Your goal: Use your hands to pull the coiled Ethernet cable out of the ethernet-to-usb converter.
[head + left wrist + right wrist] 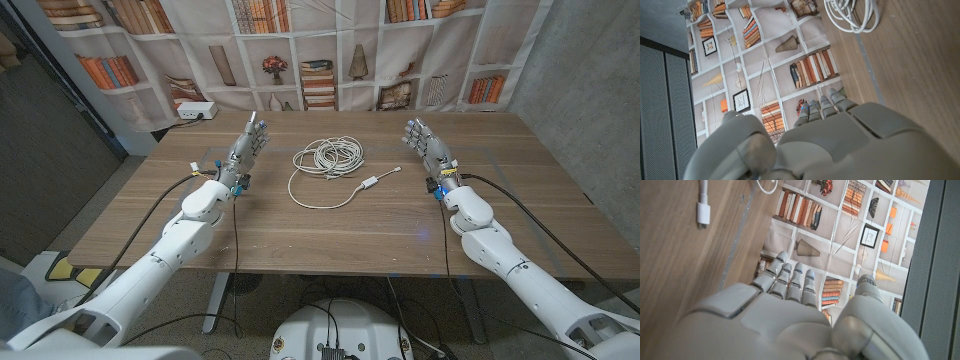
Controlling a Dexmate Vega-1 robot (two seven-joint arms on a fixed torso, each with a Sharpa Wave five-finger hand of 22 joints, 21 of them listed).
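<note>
Hands (247, 147) (424, 143) apart, empty; converter (369, 183) angled toward right hand.

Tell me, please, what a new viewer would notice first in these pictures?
First, the white coiled Ethernet cable at the table's middle, its tail looping down to the small white converter. Then the two robot hands, left hand and right hand, open on either side, touching neither.

A wooden tabletop (330, 235) carries the scene. Near its far left corner sits a white power strip (196, 112). Behind the far edge hangs a backdrop (330, 50) printed with bookshelves, books, vases and framed pictures. A grey wall panel (590, 90) stands at the right.
</note>
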